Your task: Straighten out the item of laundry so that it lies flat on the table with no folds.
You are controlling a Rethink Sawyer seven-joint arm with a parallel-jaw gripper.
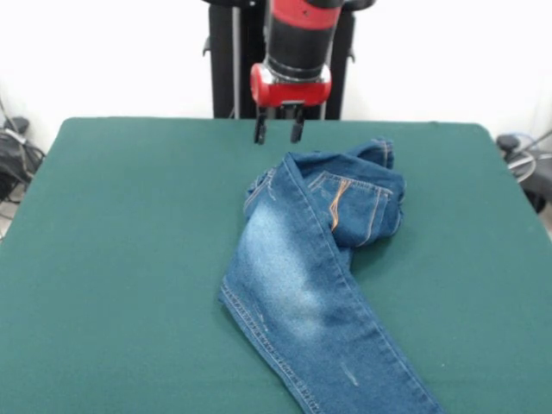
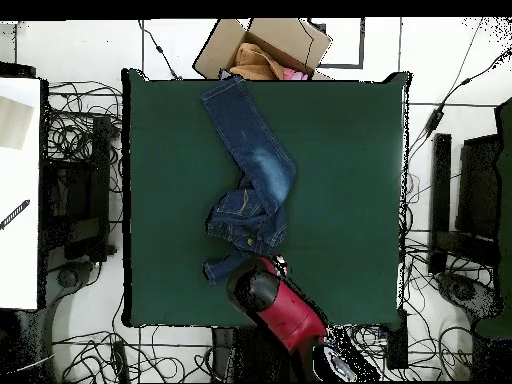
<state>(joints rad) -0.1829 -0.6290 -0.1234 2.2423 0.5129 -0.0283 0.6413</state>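
The blue denim jeans [image 1: 297, 267] lie crumpled on the green table [image 1: 129, 241]. The waist and pocket part is bunched and folded over at the robot's side. One faded leg runs away from the robot to the opposite table edge, as the overhead view shows [image 2: 252, 165]. My gripper [image 1: 278, 129] hangs open and empty just above the cloth, on the robot's side of the bunched waist and not touching it. In the overhead view the red and black arm [image 2: 270, 300] covers the gripper, beside the jeans' near end.
A cardboard box [image 2: 285, 40] with clothes stands past the table's [image 2: 340, 180] far edge, close to the leg's end. Cables lie on the floor all round. A white surface [image 2: 20, 190] stands at the left. The black pedestal [image 1: 226, 60] is behind the gripper.
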